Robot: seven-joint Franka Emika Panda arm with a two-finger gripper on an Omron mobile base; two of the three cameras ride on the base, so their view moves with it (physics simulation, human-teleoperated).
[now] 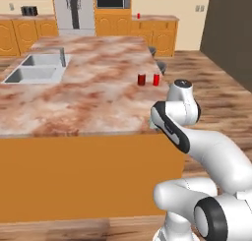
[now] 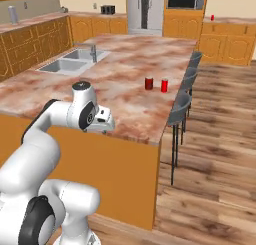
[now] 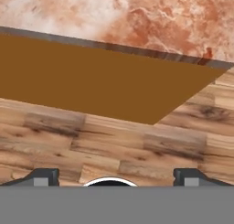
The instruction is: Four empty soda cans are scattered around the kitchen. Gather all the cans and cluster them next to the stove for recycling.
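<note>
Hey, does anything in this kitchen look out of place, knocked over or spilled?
Nothing is spilled or tipped. Two red soda cans stand upright on the island counter, and a third stands on the back counter, none beside a stove.

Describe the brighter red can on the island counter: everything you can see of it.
The bright red can is a small upright cylinder, metal by its look, too small for any label to be read. It stands on the island's marble counter near the edge by the stools, just beside a darker red can, with a narrow gap between them. In the right base view it is the right one of the pair. Nothing touches it but the counter; the gripper is well short of it, at the counter's near edge.
</note>
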